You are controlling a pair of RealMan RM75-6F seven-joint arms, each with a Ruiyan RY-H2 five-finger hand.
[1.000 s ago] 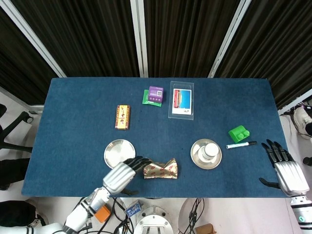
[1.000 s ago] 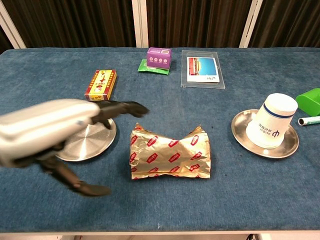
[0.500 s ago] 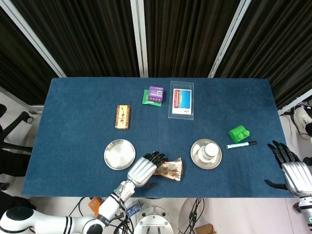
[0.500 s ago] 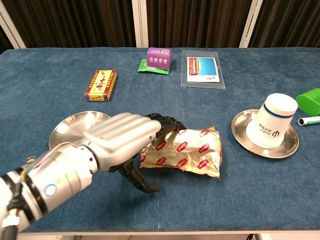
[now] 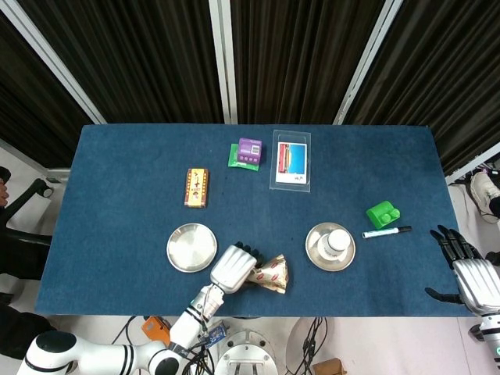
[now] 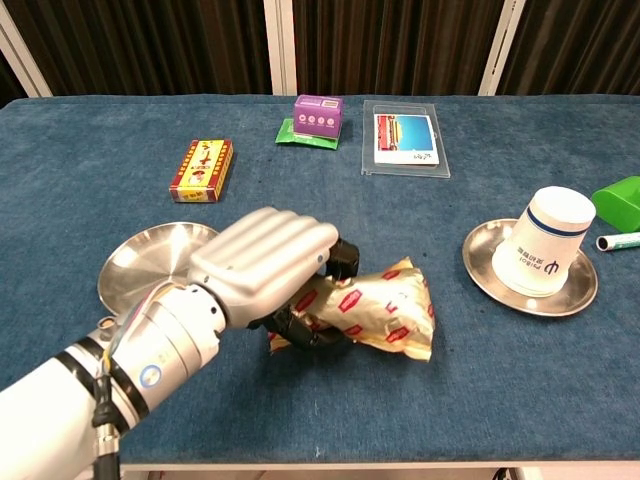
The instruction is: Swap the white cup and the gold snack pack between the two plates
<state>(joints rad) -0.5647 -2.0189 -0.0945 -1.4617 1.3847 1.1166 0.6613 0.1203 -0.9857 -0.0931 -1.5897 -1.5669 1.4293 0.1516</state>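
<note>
Gold snack pack (image 5: pixel 272 273) is sitting near the table's front edge, between the plates; our left hand (image 5: pixel 231 268) is gripping it, our right hand (image 5: pixel 469 275) idling with fingers spread. From the chest, the white cup (image 6: pixel 545 255) is occupying the right plate (image 6: pixel 578 292), so the snack pack probably goes on the empty left plate next.

Blue felt-covered table (image 5: pixel 117 180) carries two round steel plates: empty plate (image 5: pixel 191 247) at 7 o'clock, second plate (image 5: pixel 319 250) at 5 o'clock. Red-yellow box (image 5: pixel 197 188) at 10, purple box on green packet (image 5: pixel 249 151) and clear card sleeve (image 5: pixel 292 160) at 12. Green plastic block (image 5: pixel 383 214) and marker pen (image 5: pixel 386 231) at 4.
</note>
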